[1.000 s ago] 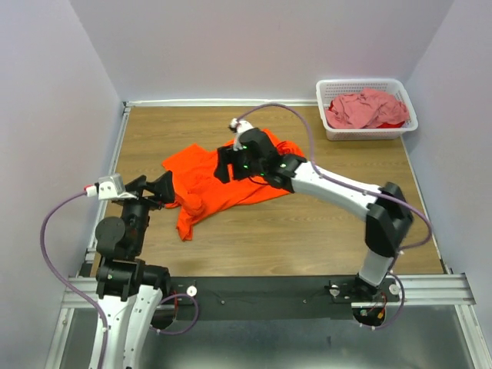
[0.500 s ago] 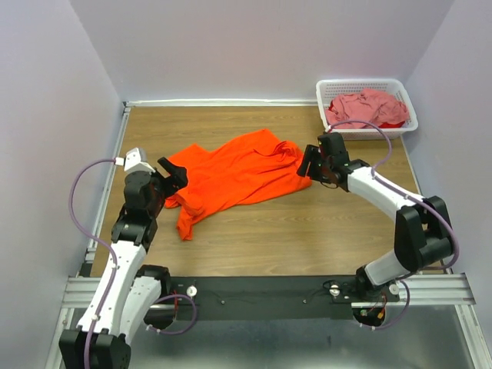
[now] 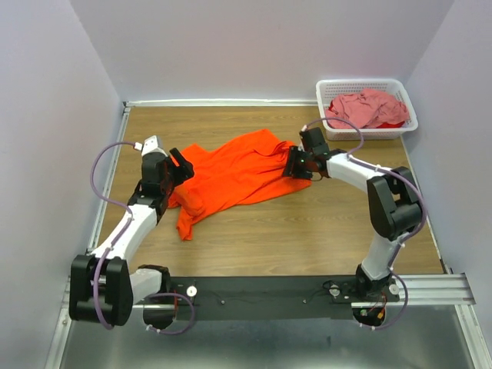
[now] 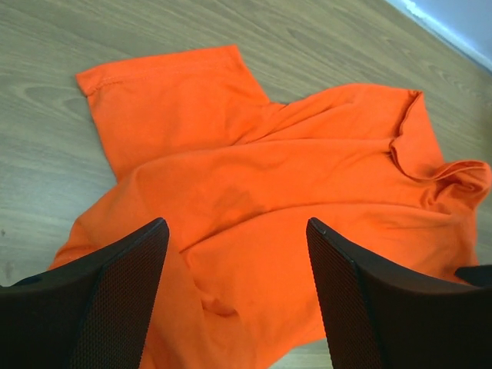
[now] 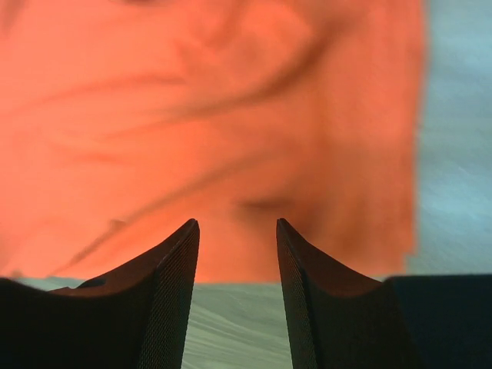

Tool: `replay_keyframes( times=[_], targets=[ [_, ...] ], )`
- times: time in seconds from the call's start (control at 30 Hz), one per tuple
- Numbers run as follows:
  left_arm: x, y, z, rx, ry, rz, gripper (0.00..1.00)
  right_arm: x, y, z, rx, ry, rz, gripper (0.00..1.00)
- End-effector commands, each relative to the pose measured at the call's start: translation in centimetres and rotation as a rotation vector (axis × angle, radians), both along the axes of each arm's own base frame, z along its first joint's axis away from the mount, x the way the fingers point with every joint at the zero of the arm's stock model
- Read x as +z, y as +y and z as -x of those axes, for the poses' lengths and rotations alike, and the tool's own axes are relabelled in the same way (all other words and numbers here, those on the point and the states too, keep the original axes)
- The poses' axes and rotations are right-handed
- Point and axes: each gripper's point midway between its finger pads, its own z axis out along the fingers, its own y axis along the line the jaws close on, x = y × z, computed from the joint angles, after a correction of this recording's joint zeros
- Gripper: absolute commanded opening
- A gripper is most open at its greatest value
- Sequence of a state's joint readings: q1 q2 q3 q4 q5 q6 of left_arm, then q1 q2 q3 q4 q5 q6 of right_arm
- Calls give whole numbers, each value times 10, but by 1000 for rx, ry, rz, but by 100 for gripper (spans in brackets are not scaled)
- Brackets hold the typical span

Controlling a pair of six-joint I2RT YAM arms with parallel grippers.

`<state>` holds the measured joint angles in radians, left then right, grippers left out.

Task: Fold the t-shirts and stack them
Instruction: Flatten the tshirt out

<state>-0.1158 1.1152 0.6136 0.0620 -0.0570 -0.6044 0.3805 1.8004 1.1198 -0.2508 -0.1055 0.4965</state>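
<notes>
The orange t-shirt lies crumpled on the worktop, to the left of the white basket and nearer to me than it, well apart from it; the pink t-shirt sits heaped inside the basket. I judge the step in hand to be spreading the orange one flat, since no fold shows in it yet. My right claw is low at the shirt's edge closest to the basket, its jaws partly apart with nothing between them; from my right wrist I see the cloth edge just beyond the tips. My left claw hovers over the shirt's end farthest from the basket, jaws wide and empty, with a short sleeve lying flat just ahead of it. To do this well, I think each claw should pinch one layer only, right at the hem or shoulder seam, not a bunched ridge. Then both should lift a little and draw apart, one towards the basket and one away from it, until the wrinkles run out. Pulling too hard or unevenly could drag the whole shirt sideways. Grabbing two layers would likely trap a crease under the later fold.
</notes>
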Motion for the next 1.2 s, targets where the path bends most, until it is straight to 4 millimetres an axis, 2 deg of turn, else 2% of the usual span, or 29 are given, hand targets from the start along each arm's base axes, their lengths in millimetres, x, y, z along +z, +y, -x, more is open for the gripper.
replay_keyframes(
  times=[0.0, 0.03, 0.07, 0.17, 0.23, 0.27, 0.37, 0.43, 0.47, 0.6, 0.63, 0.7, 0.73, 0.77, 0.83, 0.9, 1.03, 1.07, 1.1, 1.17],
  targets=[
    [16, -7, -19, -61, -67, -43, 77, 21, 43, -20, 95, -82, -39, 52],
    [18, -7, -22, -64, -67, -54, 74, 25, 48, -29, 94, -102, -33, 52],
    [17, -6, -22, -65, -57, -68, 74, 13, 52, -31, 100, -80, -24, 52],
    [13, -2, -26, -62, -26, -106, 74, -4, 65, -35, 109, -24, -56, 52],
    [11, -1, -29, -63, -12, -119, 74, -11, 71, -33, 118, 5, -75, 53],
    [8, 1, -31, -54, -1, -124, 75, -20, 70, -30, 125, 25, -66, 53],
    [3, 6, -33, -30, 16, -136, 75, -28, 65, -21, 136, 54, -44, 53],
    [-3, 9, -29, -15, 48, -140, 75, -32, 57, -3, 151, 90, -20, 54],
    [-4, 8, -28, -13, 52, -133, 75, -41, 49, 12, 158, 125, 0, 54],
    [-13, 13, -21, 8, 74, -138, 75, -47, 30, 53, 183, 205, 28, 56],
    [-15, 13, -19, 13, 84, -139, 75, -51, 21, 77, 193, 256, 35, 56],
    [-16, 14, -17, 16, 88, -138, 75, -55, 10, 104, 199, 308, 44, 57],
    [-17, 14, -16, 14, 91, -137, 75, -64, -3, 133, 198, 376, 64, 57],
    [-23, 14, -10, 12, 120, -142, 75, -57, -6, 142, 200, 374, 56, 57],
    [-24, 15, -8, 5, 128, -152, 75, -58, -21, 173, 204, 439, 82, 59],
    [-25, 16, -6, 2, 138, -166, 75, -45, -29, 186, 222, 436, 99, 60],
    [-25, 18, -12, -7, 146, -194, 78, -19, -40, 187, 244, 405, 149, 65],
    [-30, 18, -16, -14, 158, -206, 78, -9, -39, 178, 256, 371, 158, 66],
    [-31, 18, -19, -18, 159, -213, 79, -4, -41, 178, 263, 371, 169, 66],
    [-25, 18, -31, -24, 142, -234, 80, 7, -40, 165, 245, 324, 182, 66]
  ],
)
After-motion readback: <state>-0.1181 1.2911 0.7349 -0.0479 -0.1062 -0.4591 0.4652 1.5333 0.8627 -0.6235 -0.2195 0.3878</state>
